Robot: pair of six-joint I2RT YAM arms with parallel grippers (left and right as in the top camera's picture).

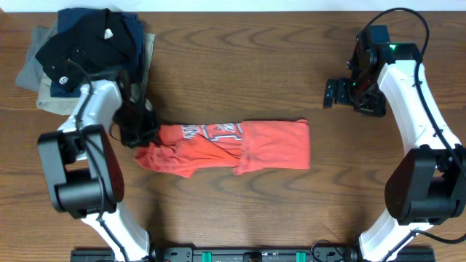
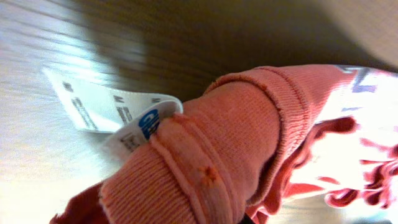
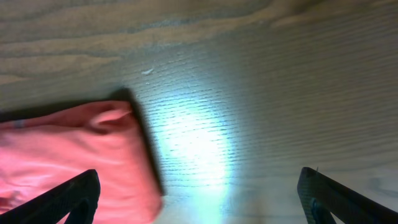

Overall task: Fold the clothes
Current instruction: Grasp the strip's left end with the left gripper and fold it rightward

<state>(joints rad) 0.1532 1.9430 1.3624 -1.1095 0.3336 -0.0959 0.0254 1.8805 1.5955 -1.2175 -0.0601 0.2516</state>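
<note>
The wooden table carries everything. Across its middle lies the coral-red T-shirt, folded into a long band running left to right. Its right end is flat and square-edged, and its left end is crumpled and bunched. Dark blue, white-edged lettering shows on the upper side, left of the band's middle.

At the back left corner sits a pile of folded garments, black and navy pieces on top of khaki-grey ones (well apart from the shirt's flat end, near its bunched end).

The left gripper is at the shirt's crumpled left end, closed on the fabric. Its wrist view is filled by the ribbed collar, rolled up close to the lens.

The right gripper hangs over bare table at the back right, jaws wide apart with nothing between them. Its wrist view shows the shirt's right end off to the left.

A white care label sticks out from the collar.
</note>
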